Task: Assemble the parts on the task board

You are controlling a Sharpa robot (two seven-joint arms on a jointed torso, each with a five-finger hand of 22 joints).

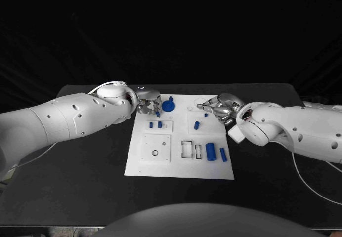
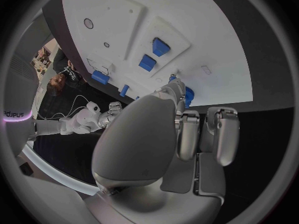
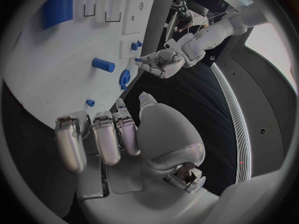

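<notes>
The white task board (image 1: 178, 165) lies in the middle of the table. My left hand (image 1: 148, 105) hovers over its far left corner and pinches a small blue peg (image 1: 157, 113), which shows at the fingertips (image 3: 142, 60) in the right wrist view. A round blue knob (image 1: 168, 105) stands just beside that hand. My right hand (image 1: 217, 106) hangs over the far right corner, fingers (image 3: 93, 139) curled and holding nothing. A small blue stud (image 1: 206, 115) sits close under it. Two blue blocks (image 1: 155, 125) stand in the board, as does another blue piece (image 1: 196, 126).
A thick blue cylinder (image 1: 211, 150) and a thin blue bar (image 1: 223, 154) lie near the board's right edge, beside two rectangular slots (image 1: 191, 149). A square panel with a round hole (image 1: 156, 148) is at the near left. Black table (image 1: 85, 168) surrounds the board.
</notes>
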